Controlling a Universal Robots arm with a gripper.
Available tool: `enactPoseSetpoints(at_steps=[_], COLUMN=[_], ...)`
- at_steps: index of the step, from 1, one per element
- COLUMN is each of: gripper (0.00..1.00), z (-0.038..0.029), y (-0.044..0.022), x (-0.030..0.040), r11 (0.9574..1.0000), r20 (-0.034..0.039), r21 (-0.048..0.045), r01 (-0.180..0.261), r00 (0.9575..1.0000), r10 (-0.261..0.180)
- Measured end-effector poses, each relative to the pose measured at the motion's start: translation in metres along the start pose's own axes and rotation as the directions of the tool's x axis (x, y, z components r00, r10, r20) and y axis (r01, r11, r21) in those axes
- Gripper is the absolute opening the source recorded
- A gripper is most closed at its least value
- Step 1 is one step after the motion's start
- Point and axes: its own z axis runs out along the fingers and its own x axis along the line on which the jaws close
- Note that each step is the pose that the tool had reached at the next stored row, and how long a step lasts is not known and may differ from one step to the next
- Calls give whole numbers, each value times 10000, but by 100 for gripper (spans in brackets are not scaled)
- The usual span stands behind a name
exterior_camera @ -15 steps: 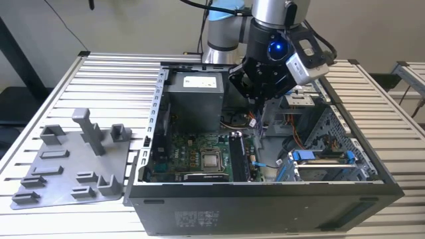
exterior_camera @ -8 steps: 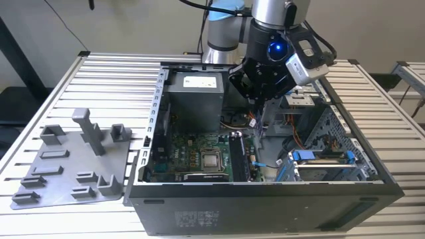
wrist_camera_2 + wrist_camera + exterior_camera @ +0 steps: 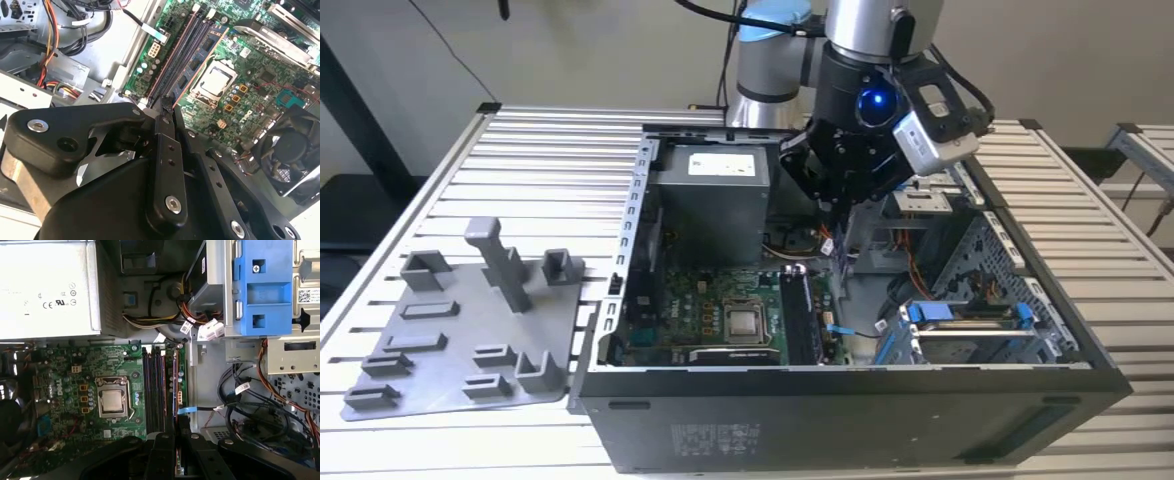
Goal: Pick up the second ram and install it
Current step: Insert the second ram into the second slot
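The second ram (image 3: pixel 202 62) (image 3: pixel 179 385) is held on edge in the air above the green board with its long black slots (image 3: pixel 155 390) (image 3: pixel 180 55). Its chips and an orange-lit edge show in both wrist views. My gripper (image 3: pixel 846 250) reaches down into the open computer case (image 3: pixel 854 400) at one end of the slots. In both wrist views its black fingertips (image 3: pixel 166 102) (image 3: pixel 172 432) are closed together on the ram's near end. The ram is not yet in a slot.
A grey fixture plate (image 3: pixel 467 330) with upright posts lies outside the case on the exterior view's left. Inside are a power supply (image 3: pixel 707 200), the processor socket (image 3: pixel 747 322), a blue drive bracket (image 3: pixel 961 315), loose cables (image 3: pixel 250 405) and a fan (image 3: pixel 292 150).
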Motion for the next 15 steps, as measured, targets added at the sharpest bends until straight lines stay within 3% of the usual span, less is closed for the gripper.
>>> enactPoseSetpoints(at_steps=[4, 8, 15], gripper=[14, 14, 14], z=[63, 131, 246], y=[0, -5, -3], x=[24, 124, 141], r11=[9998, 9998, 9998], r20=[-3, -2, 5], r21=[-7, -7, -4], r01=[188, 218, 210], r00=[9998, 9998, 9998], r10=[-188, -218, -210])
